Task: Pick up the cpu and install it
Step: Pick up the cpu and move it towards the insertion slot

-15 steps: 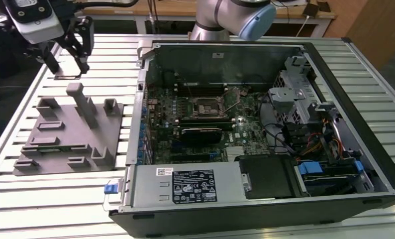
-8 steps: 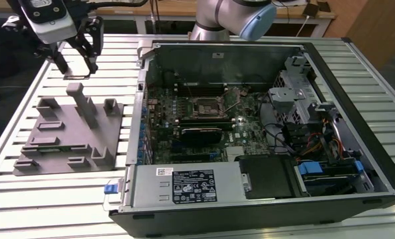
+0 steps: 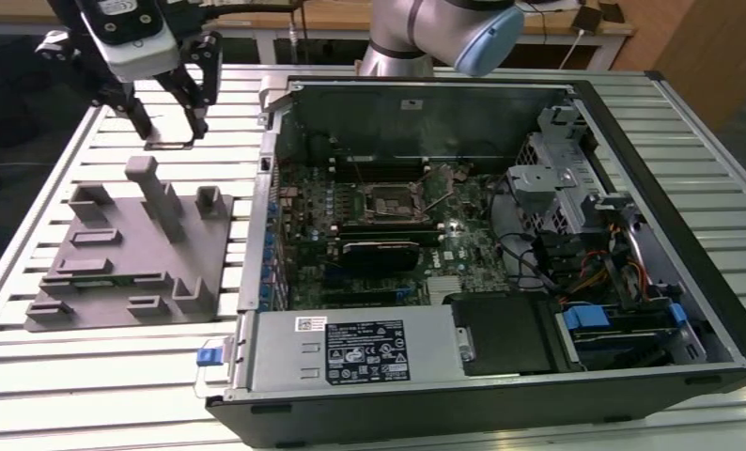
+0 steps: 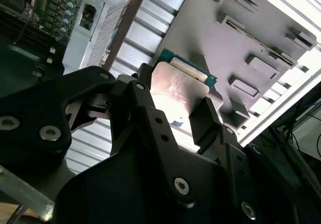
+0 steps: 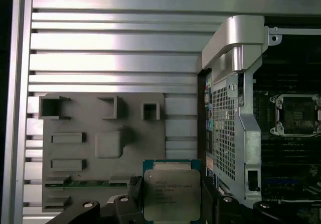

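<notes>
Slatted aluminium table (image 5: 100,48) under flat square cpu (image 5: 172,194)

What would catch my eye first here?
The big open black computer case dominates the exterior view, its green motherboard laid bare. On the exterior view's left, the black gripper pinches a small square silver-topped chip beside a grey moulded tray.
</notes>
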Controlling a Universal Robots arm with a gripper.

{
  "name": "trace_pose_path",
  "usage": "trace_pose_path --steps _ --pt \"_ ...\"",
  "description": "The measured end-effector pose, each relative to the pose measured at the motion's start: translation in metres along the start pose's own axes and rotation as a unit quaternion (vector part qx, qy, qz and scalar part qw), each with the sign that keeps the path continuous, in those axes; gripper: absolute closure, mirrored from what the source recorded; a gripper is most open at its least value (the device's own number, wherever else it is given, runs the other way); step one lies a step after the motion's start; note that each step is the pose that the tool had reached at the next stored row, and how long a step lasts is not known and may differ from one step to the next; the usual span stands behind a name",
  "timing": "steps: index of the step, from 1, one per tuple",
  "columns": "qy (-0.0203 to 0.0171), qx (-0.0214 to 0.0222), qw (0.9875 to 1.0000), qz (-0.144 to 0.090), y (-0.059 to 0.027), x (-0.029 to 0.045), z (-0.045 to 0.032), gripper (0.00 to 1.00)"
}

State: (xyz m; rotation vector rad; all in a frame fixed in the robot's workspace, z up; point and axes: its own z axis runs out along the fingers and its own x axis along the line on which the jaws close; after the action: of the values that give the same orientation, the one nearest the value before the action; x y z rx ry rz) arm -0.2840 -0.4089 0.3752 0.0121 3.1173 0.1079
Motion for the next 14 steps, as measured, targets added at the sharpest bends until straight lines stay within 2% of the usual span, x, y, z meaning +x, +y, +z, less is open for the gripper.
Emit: trace_pose_path --steps 7,14 --pt "0.0000 0.0000 1.0000 0.000 0.0002 -0.0247 0.0005 0.46" --pt "0.0000 0.0000 1.0000 0.000 0.0003 -0.0453 0.0010 0.46"
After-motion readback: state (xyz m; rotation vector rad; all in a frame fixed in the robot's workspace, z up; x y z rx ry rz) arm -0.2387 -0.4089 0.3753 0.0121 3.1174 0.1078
